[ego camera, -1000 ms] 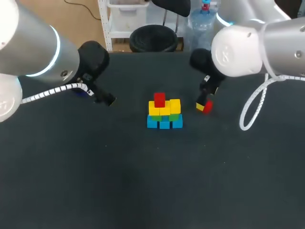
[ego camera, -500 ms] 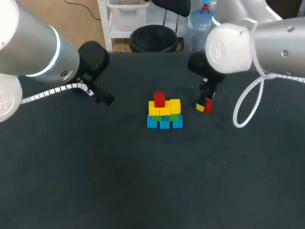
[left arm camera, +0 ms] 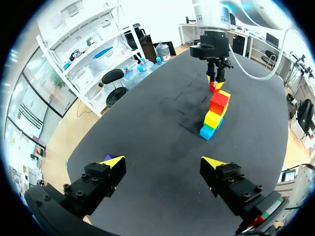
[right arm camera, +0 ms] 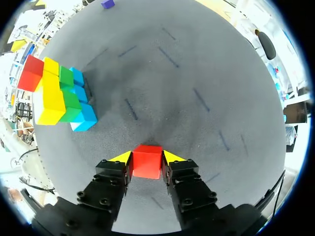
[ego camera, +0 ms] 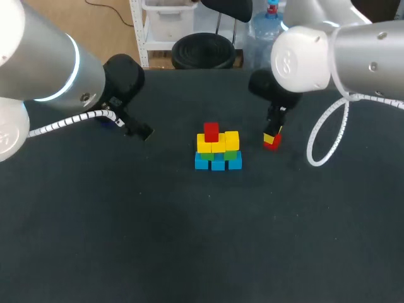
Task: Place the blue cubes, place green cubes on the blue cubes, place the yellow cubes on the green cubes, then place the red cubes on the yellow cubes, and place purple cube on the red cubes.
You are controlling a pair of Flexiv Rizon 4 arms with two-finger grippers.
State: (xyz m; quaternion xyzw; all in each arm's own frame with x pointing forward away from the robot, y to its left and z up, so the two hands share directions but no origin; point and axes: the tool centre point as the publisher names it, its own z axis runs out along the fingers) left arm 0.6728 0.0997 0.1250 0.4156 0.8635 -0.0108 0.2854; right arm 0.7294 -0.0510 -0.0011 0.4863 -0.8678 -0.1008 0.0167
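Observation:
A stack of cubes (ego camera: 218,151) stands mid-table: blue at the bottom, then green, then yellow, with one red cube (ego camera: 211,131) on top. To its right a second red cube (ego camera: 272,142) rests on the table. My right gripper (ego camera: 273,134) comes down on that cube. In the right wrist view both yellow tips press the red cube's (right arm camera: 146,161) sides, so the right gripper (right arm camera: 146,157) is shut on it. My left gripper (left arm camera: 165,164) hangs open and empty at the back left. A purple cube (left arm camera: 108,158) lies just beside one of its fingers.
The dark table (ego camera: 189,240) stretches wide in front of the stack. The purple cube (right arm camera: 107,4) lies far across the table from my right gripper, past the stack (right arm camera: 56,96).
My right gripper has closed from wide open onto the red cube on the table, and the arm shifted slightly. The left arm and the stack have not moved.

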